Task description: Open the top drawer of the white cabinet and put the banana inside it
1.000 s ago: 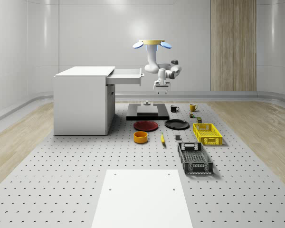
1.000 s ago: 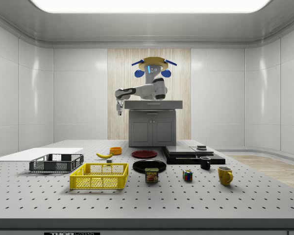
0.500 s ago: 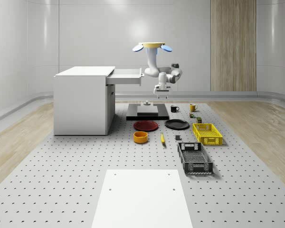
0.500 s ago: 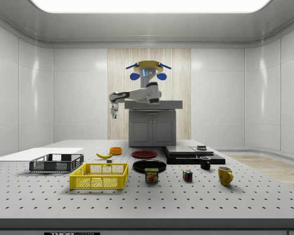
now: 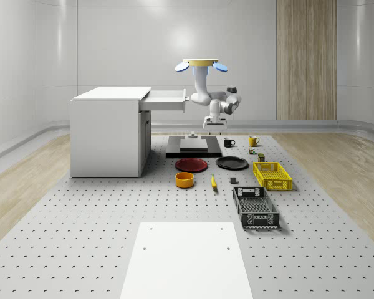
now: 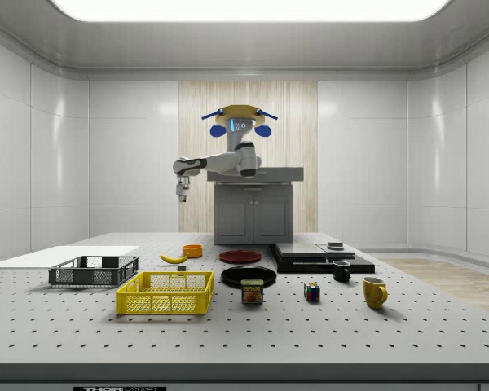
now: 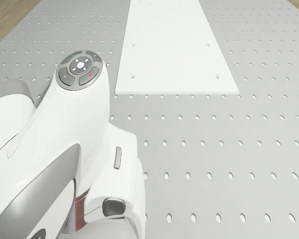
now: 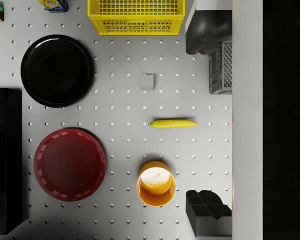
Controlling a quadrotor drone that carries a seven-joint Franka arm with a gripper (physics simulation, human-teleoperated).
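The white cabinet [image 5: 109, 131] stands at the whole-scene view's left with its top drawer [image 5: 165, 99] pulled out. The yellow banana [image 5: 213, 181] lies flat on the perforated table beside an orange bowl [image 5: 184, 179]. The drone [image 5: 200, 63] hovers just off the drawer's front, its arm bent down. My gripper [image 5: 213, 128] hangs high above the table, pointing down. In the wrist view the banana [image 8: 172, 123] lies far below, with the gripper [image 8: 208, 122] open and one dark finger [image 8: 207, 30] on each side, nothing held. From the side, the gripper [image 6: 182, 194] hangs well above the banana [image 6: 174, 258].
Near the banana are a red plate [image 8: 70, 163], a black plate [image 8: 57, 70], a small grey block [image 8: 147, 82], a yellow basket [image 5: 272, 175] and a dark basket [image 5: 255, 207]. A black platform [image 5: 193, 147] lies behind the plates. A white panel [image 5: 186, 258] covers the near table.
The drone and arm have drifted away from the open drawer, toward the side view's left. The gripper hangs a little lower and farther out over the table. The banana has not moved.
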